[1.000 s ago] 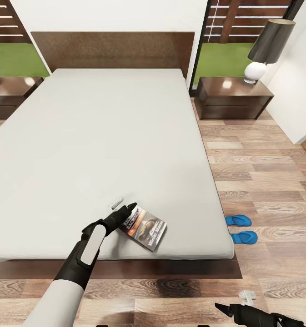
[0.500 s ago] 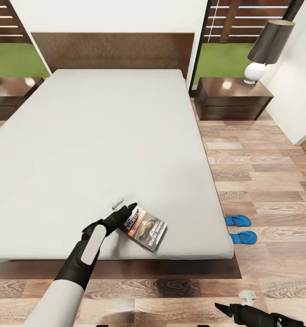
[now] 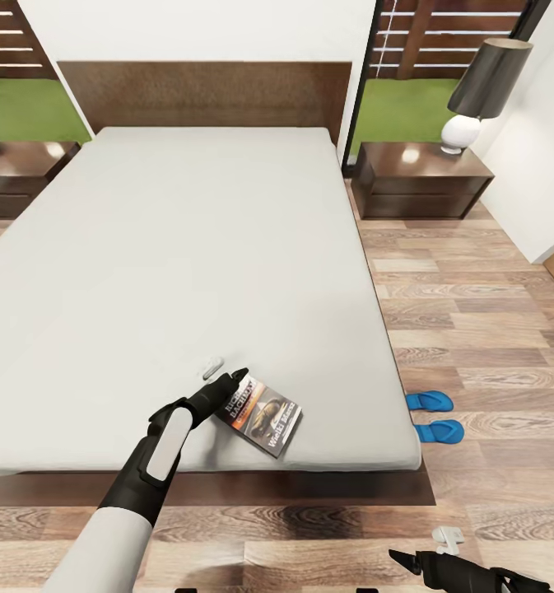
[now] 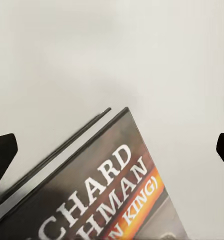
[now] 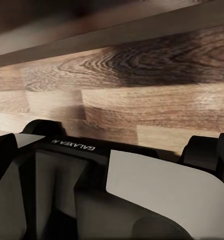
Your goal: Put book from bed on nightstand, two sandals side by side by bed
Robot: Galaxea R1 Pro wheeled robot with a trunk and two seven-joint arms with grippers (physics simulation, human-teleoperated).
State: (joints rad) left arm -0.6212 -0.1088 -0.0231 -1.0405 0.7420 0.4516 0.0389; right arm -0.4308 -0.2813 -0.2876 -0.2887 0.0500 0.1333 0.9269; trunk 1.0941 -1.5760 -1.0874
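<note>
Head view: almost nothing has changed over the last second; the picture has only drifted a touch, so the camera moved, not the things. The bed fills the scene from 9 o'clock to the centre. One nightstand, with a lamp on it, stands at 1 o'clock. The two sandals lie side by side on the floor against the bed's edge at 4 o'clock, so I judge that part done. The book lies flat on the mattress near the foot edge, at about 6 o'clock. My left gripper hovers at the book's far corner; in the left wrist view its fingers spread wide either side of the cover, gripping nothing. My right gripper hangs low over the floor at 5 o'clock; I cannot tell its jaw state. The grasp is still to come.
</note>
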